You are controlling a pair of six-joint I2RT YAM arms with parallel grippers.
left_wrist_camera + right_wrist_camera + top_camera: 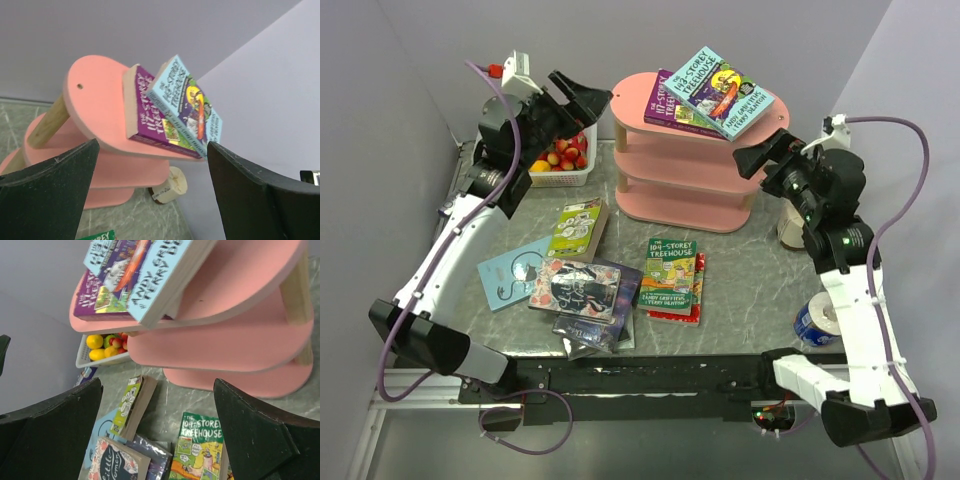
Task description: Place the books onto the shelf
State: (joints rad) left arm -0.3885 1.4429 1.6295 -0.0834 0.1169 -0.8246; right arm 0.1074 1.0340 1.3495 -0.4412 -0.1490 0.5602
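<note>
The pink shelf (632, 95) stands at the back of the table. On its top tier lies a purple book (665, 100), and a light-blue Treehouse book (725, 90) rests askew on it, overhanging the edge. My left gripper (582, 100) hovers open and empty just left of the top tier (95, 100), facing both books (187, 100). My right gripper (760, 155) is open and empty at the shelf's right side, below the overhanging book (150, 270). Loose on the table are a green Treehouse book (670, 272), a lime one (577, 228), a pale blue one (510, 270), a floral one (575, 288) and a dark one (610, 300).
A white fruit basket (560, 165) sits left of the shelf, under my left arm. A pale cylinder (790, 225) stands behind my right arm by the wall, and a blue-white can (817, 320) lies near the right front. Walls close in on the left, the back and the right.
</note>
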